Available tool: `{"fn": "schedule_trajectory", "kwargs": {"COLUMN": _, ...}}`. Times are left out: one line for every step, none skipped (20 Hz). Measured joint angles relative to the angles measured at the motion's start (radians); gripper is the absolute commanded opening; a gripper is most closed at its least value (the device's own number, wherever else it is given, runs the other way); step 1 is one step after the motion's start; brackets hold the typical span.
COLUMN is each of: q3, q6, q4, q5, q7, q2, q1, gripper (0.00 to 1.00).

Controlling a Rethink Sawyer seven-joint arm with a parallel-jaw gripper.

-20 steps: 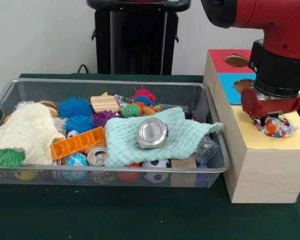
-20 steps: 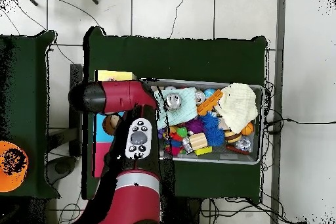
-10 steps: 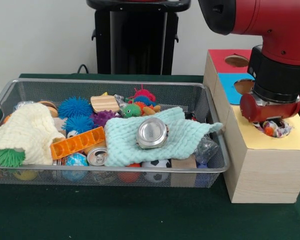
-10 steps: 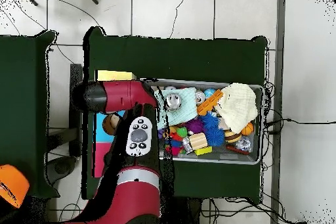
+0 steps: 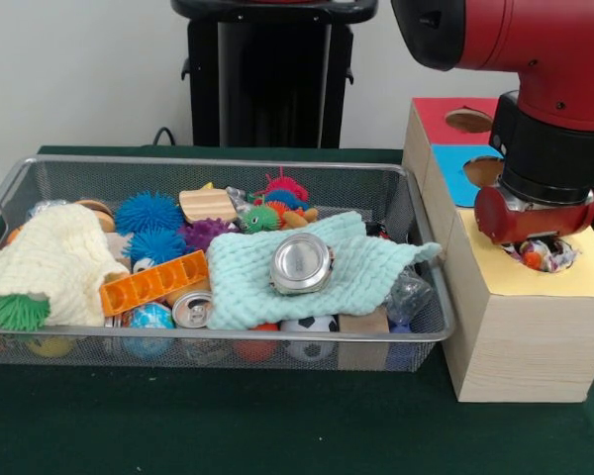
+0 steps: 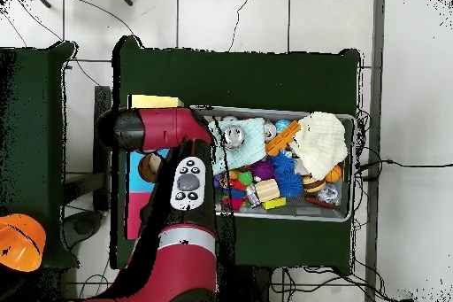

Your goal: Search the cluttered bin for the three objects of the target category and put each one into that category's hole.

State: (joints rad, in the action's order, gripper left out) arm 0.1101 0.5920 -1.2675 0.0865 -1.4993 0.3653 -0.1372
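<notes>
Over the pale yellow top of the wood-grain box [image 5: 520, 327], we see the pincer [image 5: 540, 247] sitting low at the hole [image 5: 543, 255], where a crinkly multicoloured bundle [image 5: 541, 254] shows inside the cut-out. A second ago that bundle hung below the red wrist, above the yellow surface; half a second ago it was already down in the opening, and little has shifted since. We cannot tell whether the pincer's fingers are apart or together — the wrist hides them.

From overhead, the orange shape [image 6: 21, 242] at the left edge has changed place between frames, while the red arm [image 6: 181, 228] covers the boxes much as before.

Beside the box, the cluttered bin [image 5: 218, 341] rests unchanged on the dark green tabletop [image 5: 208, 421]: a mint knitted cloth [image 5: 346, 267] with a round silver tin [image 5: 301, 263] on it, a cream knitted cloth [image 5: 49, 257], an orange tray [image 5: 154, 282], blue spiky balls [image 5: 148, 212] and a drink can [image 5: 192, 310].

Behind stand the black pedestal [image 5: 269, 69] and a pale wall — the floor seen from above is light tile [image 6: 230, 15] with trailing cables.
</notes>
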Motion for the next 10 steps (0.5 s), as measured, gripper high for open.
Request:
{"fn": "schedule_trajectory", "kwargs": {"q3": -0.001, "q6": -0.003, "q4": 0.0, "q5": 0.001, "q7": 0.0, "q2": 0.0, "q1": 0.0, "gripper": 1.0}}
{"fn": "schedule_trajectory", "kwargs": {"q3": -0.001, "q6": -0.009, "q4": 0.0, "q5": 0.001, "q7": 0.0, "q2": -0.001, "q1": -0.001, "gripper": 1.0}}
{"fn": "schedule_trajectory", "kwargs": {"q3": 0.0, "q6": -0.015, "q4": 0.0, "q5": 0.002, "q7": 0.0, "q2": -0.001, "q1": -0.002, "gripper": 1.0}}
{"fn": "schedule_trajectory", "kwargs": {"q3": 0.0, "q6": -0.02, "q4": 0.001, "q5": 0.003, "q7": 0.0, "q2": -0.001, "q1": -0.002, "gripper": 1.0}}
{"fn": "schedule_trajectory", "kwargs": {"q3": 0.001, "q6": -0.039, "q4": 0.001, "q5": 0.002, "q7": -0.001, "q2": -0.002, "q1": -0.006, "gripper": 1.0}}
{"fn": "schedule_trajectory", "kwargs": {"q3": 0.008, "q6": -0.061, "q4": 0.0, "q5": 0.0, "q7": -0.002, "q2": -0.005, "q1": -0.013, "gripper": 1.0}}
{"fn": "schedule_trajectory", "kwargs": {"q3": 0.013, "q6": -0.073, "q4": 0.0, "q5": 0.0, "q7": -0.003, "q2": -0.008, "q1": -0.019, "gripper": 1.0}}
{"fn": "schedule_trajectory", "kwargs": {"q3": 0.024, "q6": -0.094, "q4": -0.001, "q5": 0.001, "q7": -0.007, "q2": -0.012, "q1": -0.029, "gripper": 1.0}}
{"fn": "schedule_trajectory", "kwargs": {"q3": 0.032, "q6": -0.109, "q4": -0.003, "q5": 0.0, "q7": -0.011, "q2": -0.012, "q1": -0.037, "gripper": 1.0}}
{"fn": "schedule_trajectory", "kwargs": {"q3": 0.044, "q6": -0.127, "q4": -0.006, "q5": 0.0, "q7": -0.019, "q2": -0.012, "q1": -0.049, "gripper": 1.0}}
